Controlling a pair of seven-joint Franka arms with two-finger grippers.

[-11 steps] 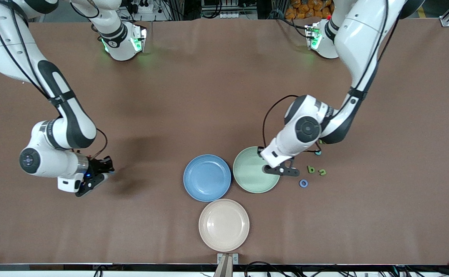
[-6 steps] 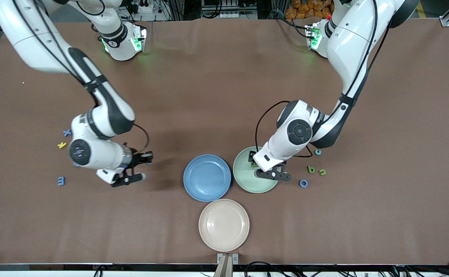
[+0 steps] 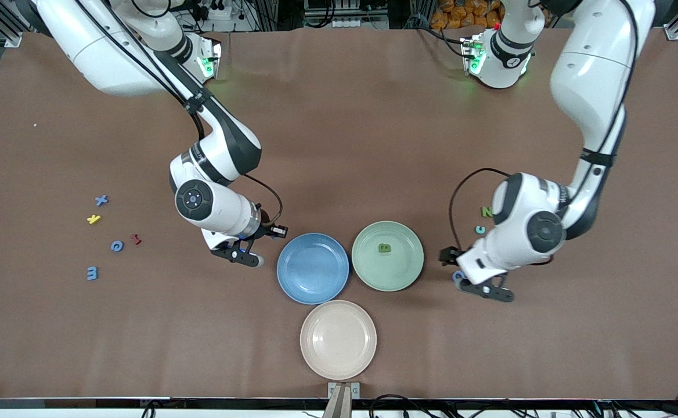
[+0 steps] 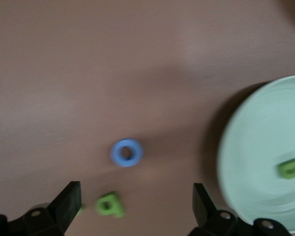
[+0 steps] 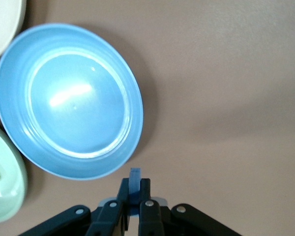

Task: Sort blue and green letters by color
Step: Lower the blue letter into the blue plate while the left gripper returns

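A blue letter point(image 5: 134, 178) is pinched between the right gripper point(image 5: 133, 195)'s fingers, now carried beside the blue plate point(image 3: 312, 268); the left gripper point(image 4: 135, 206), fingers spread, has left a green letter point(image 3: 384, 248) on the green plate point(image 3: 387, 255) and moved over the blue ring letter point(image 4: 127, 153), toward the desk's front edge.

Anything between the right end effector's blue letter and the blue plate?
No. Right wrist view shows bare table between the blue letter in the right end effector and the blue plate.

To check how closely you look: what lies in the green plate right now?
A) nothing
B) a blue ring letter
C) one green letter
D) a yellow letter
C: a single green letter sits in the green plate; the wrist view shows it too.
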